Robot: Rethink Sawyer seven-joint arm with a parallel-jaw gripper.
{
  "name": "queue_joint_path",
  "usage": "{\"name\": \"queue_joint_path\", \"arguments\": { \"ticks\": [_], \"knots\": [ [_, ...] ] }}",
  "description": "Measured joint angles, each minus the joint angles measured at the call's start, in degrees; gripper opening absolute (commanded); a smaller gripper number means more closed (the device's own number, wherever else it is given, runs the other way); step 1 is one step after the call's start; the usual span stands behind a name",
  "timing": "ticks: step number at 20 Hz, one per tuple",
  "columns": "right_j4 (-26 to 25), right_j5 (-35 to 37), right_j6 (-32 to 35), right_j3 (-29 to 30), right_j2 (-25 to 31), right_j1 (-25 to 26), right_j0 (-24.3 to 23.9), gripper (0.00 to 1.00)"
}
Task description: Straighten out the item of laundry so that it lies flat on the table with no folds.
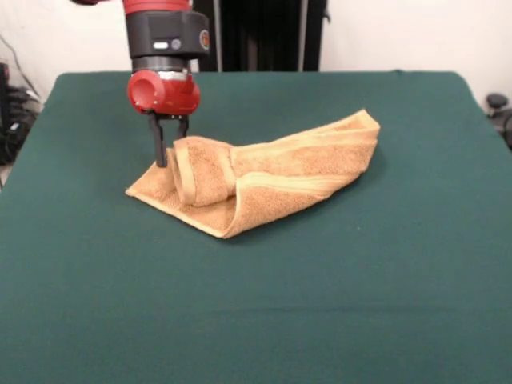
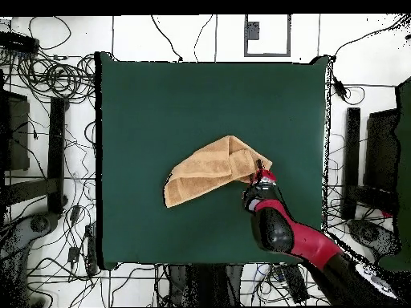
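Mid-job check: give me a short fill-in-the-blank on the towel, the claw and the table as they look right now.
1. The towel is not flat; it lies ____ over itself.
2. In the front view, the claw is at the towel's ____ end.
3. The towel rests on a dark ____ table.

Missing words: folded; left; green

Towel [image 1: 264, 176]: tan-orange terry cloth, looped rough pile, with smoother woven bands.
Bench [image 1: 256, 304]: plain dark green cloth cover, matt.
Arm [image 1: 164, 48]: glossy red and black hard shell.
Pincer [image 1: 168, 148]: matt black fingers.
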Motion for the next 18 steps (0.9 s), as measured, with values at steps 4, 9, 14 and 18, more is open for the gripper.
{"name": "queue_joint_path", "arguments": {
  "ticks": [4,9,14,18],
  "knots": [
    [-0.02,1.96,0.00,-0.08,-4.84,-2.17,5.43,1.00],
    [-0.04,3.27,0.00,-0.03,-7.33,-3.98,8.61,1.00],
    [-0.04,4.06,0.00,-0.02,-7.54,-4.90,8.27,1.00],
    [-0.04,4.07,0.00,-0.02,-7.56,-5.45,7.51,1.00]
  ]
}}
